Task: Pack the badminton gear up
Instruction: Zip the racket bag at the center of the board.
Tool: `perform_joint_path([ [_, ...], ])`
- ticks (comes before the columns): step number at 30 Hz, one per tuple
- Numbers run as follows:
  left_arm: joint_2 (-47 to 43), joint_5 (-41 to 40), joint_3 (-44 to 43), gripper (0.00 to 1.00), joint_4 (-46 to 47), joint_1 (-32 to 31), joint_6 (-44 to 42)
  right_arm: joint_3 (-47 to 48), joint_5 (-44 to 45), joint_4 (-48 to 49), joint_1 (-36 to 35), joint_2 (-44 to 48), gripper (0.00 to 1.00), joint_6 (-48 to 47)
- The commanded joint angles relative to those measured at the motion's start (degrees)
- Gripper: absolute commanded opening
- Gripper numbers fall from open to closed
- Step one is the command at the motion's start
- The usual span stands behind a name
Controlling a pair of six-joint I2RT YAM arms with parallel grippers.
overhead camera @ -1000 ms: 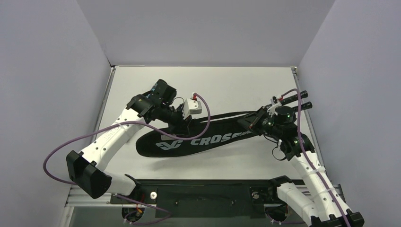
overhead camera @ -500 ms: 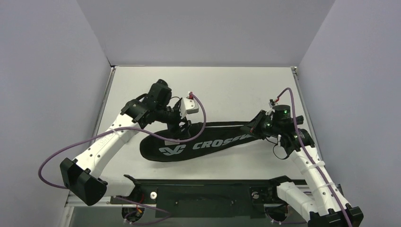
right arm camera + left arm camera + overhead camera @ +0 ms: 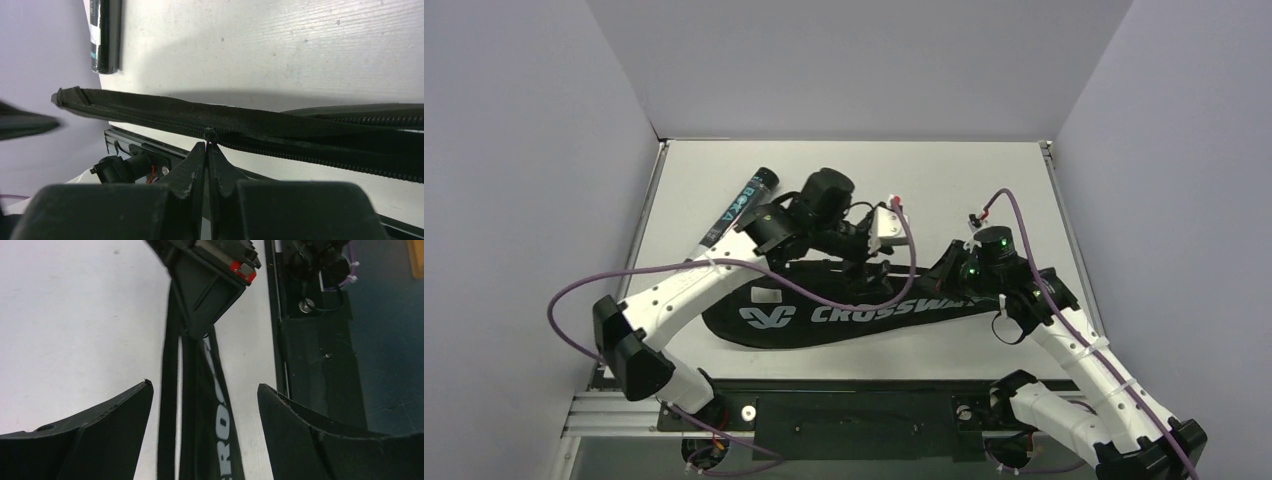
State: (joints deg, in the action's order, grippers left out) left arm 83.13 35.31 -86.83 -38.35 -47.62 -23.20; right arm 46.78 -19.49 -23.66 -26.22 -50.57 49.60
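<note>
The black bag (image 3: 824,312) lettered CROSSWAY lies across the middle of the white table (image 3: 944,185), its wide end to the left. My left gripper (image 3: 871,268) hovers open over its middle; in the left wrist view the bag's narrow part (image 3: 200,415) runs between the spread fingers (image 3: 100,432), touching neither. My right gripper (image 3: 952,268) is shut on the zipper pull (image 3: 209,134) at the bag's raised edge (image 3: 150,112). The long black teal-printed tube (image 3: 739,205) lies at the back left, also seen as the tube (image 3: 105,35) in the right wrist view.
The black base rail (image 3: 864,405) runs along the near edge. Grey walls (image 3: 524,150) close in the left, back and right sides. A purple cable (image 3: 724,270) loops from the left arm over the bag. A small white tag (image 3: 767,296) sits near the bag's wide end.
My left gripper has opened and moved right along the bag, uncovering the tube. My right gripper, still shut, has shifted left, and the bag has slid a little toward the near left.
</note>
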Motion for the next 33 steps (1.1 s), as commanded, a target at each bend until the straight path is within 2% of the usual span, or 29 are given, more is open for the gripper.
perform_joint_path([
  [1,5.76,0.46,-2.49,0.87,-0.43,-4.76,-1.7,5.3,2.2,3.51,-2.67,-0.01,0.0,1.17],
  [4,7.68,-2.63,-1.52,0.88,0.75,-6.39,-4.51,5.89,2.9,3.8,-4.06,-0.33,0.0,1.28],
  [9,11.71,-7.43,-4.74,0.88,-1.94,-6.57,-7.56,6.34,3.55,3.81,-5.96,-0.42,0.0,1.35],
  [17,9.13,-14.45,-0.38,0.9,4.68,-7.29,-9.04,6.21,3.72,4.06,-6.95,0.45,0.0,1.38],
  [20,8.99,-14.82,0.56,0.9,5.21,-7.49,-9.95,6.21,3.79,4.35,-7.59,0.59,0.0,1.6],
  [24,11.35,-12.37,-0.59,0.91,-0.42,-7.43,-11.07,6.61,4.38,4.46,-8.38,1.07,0.0,1.76],
  [26,12.27,-11.67,-0.7,0.88,-1.69,-7.36,-11.45,6.72,4.66,4.43,-8.66,1.26,0.0,1.85],
  [27,12.77,-11.14,-0.79,0.79,-2.02,-7.3,-11.61,6.73,4.7,4.42,-8.83,1.3,0.0,1.87],
  [29,13.46,-10.37,-2.02,0.55,-2.77,-6.77,-11.56,6.63,4.9,4.36,-9.06,1.33,0.0,1.93],
  [30,13.72,-10.36,-2.55,0.18,-3.33,-6.65,-11.45,6.55,5.01,4.33,-9.13,1.39,0.0,1.96],
  [32,14.25,-10.09,-3.99,0.0,-4.33,-6.2,-11.29,6.38,5.11,4.4,-9.33,1.52,0.0,2.05],
  [33,14.14,-9.8,-4.41,0.0,-4.43,-5.98,-11.37,6.39,5.13,4.45,-9.37,1.59,0.0,2.07],
])
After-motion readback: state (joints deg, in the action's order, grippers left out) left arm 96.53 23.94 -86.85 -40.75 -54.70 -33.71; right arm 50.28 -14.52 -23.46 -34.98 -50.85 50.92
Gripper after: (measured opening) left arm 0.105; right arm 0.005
